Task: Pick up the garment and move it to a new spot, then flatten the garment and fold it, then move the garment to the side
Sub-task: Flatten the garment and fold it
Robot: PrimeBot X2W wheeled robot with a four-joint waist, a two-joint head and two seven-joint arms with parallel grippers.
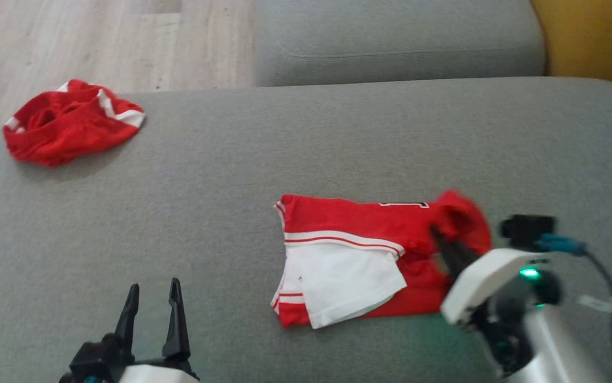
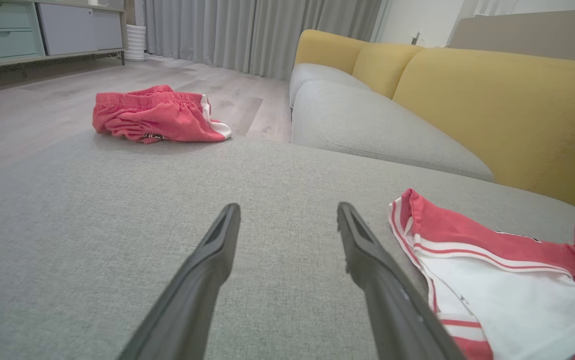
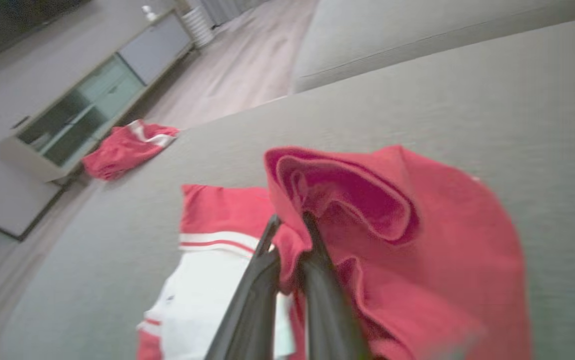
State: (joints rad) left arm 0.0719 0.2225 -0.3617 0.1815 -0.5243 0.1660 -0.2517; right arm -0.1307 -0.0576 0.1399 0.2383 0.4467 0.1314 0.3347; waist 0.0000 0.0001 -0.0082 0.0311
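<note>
On the sofa [image 1: 306, 133], right jaws pinch the garment [image 1: 348, 223] upward.

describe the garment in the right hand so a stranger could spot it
On the wide grey fabric seat, front right, lies a part-folded red jersey with a white panel. The right hand pinches its edge, unlike the crumpled red shorts far left.

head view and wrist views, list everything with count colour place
jersey: 1, red and white, partly folded on cushion, near right
shorts: 1, red with white trim, crumpled at cushion's far left corner
cushion: 1, grey, under both garments
backrest: 1, yellow, behind grey seats
floor: pale wood, beyond the cushion
cabinet: 1, pale, by far wall
curtains: grey, far wall
left gripper: 1, dark, open, over cushion near left
right gripper: 1, dark, shut on jersey's right end
</note>
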